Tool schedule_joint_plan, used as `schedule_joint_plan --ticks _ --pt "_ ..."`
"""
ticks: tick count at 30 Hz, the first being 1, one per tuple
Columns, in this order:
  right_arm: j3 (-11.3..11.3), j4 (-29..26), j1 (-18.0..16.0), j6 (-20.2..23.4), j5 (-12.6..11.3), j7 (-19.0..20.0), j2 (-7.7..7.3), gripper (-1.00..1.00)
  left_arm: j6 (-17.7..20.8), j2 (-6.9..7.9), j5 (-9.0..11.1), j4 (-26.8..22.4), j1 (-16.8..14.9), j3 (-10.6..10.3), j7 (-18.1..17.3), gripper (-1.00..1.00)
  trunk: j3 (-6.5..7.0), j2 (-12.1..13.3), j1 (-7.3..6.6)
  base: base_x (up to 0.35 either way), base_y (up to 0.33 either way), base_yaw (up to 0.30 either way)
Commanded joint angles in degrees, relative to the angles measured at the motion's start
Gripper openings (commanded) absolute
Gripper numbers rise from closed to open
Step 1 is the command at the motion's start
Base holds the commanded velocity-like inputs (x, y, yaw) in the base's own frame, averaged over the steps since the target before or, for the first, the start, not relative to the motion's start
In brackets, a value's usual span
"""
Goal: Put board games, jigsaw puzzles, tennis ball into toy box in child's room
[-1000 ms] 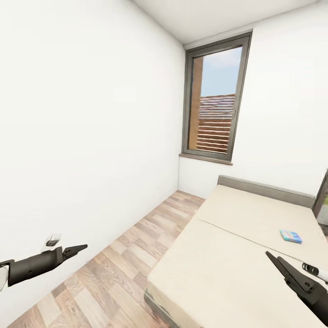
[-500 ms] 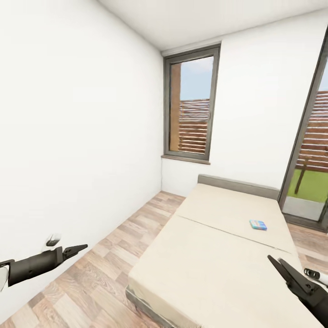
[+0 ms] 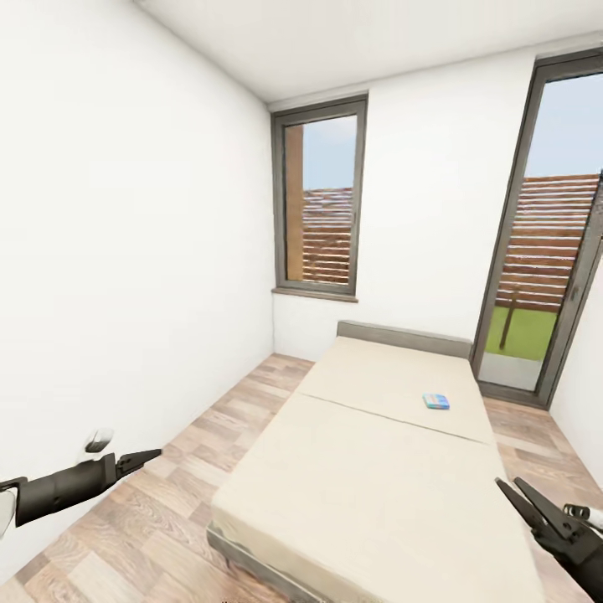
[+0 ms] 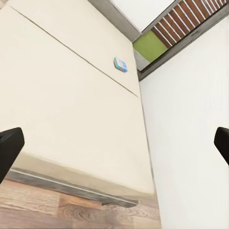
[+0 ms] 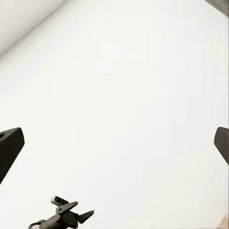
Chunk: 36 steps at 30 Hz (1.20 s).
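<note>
Cardboard in blue cartoon print, the small flat board game (image 3: 435,401) lies on the far half of the wide cream-beige bed (image 3: 368,486), just past the seam and toward the bed's right edge, with nothing touching it. In the left wrist view the same blue box (image 4: 120,64) sits well beyond that gripper's fingertips, across most of the mattress. Only this one game is visible on the bed.

Ahead and to the right of the robot is where it lies, so the black right gripper (image 3: 523,501), low at the right of the head view, looks the nearer; the black left gripper (image 3: 138,459) hangs over the wood-plank floor (image 3: 209,444) beside the white wall (image 3: 126,276), well apart from it. Both grippers are spread wide and carry nothing. My judgement: the base must close in along the bed before any reach.
</note>
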Motion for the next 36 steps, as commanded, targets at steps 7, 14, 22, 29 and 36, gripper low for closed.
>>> schedule_joint_plan --ticks 7,14,22,29,36 --pt "0.3 -0.6 0.0 3.5 -0.1 -11.9 0.04 1.0 0.2 -0.05 -0.1 0.0 0.0 0.0 -0.3 1.0 0.03 0.0 0.01 -0.052 -0.082 -0.016" --pt "0.6 -8.2 0.0 8.0 0.0 -27.0 0.36 1.0 0.3 -0.12 -0.1 -1.4 0.0 -0.2 -0.3 1.0 0.04 0.0 0.01 -0.007 -0.012 -0.002" --pt "2.2 -11.5 -0.6 11.2 0.1 -48.1 0.12 1.0 0.4 -0.5 -0.1 -3.4 -0.1 -0.5 0.2 1.0 0.04 0.0 0.01 -0.001 -0.001 0.0" --pt "3.3 -11.7 -0.7 11.9 -0.5 -60.4 0.07 1.0 0.4 -1.83 -0.4 -3.9 0.0 -1.6 0.5 1.0 0.04 0.0 0.01 0.0 0.0 0.0" --pt "3.5 -11.8 -0.7 12.1 -1.0 -52.2 0.31 1.0 0.4 -1.96 -0.5 -4.1 0.1 -2.4 0.1 1.0 -0.01 0.0 0.01 0.0 0.0 0.0"
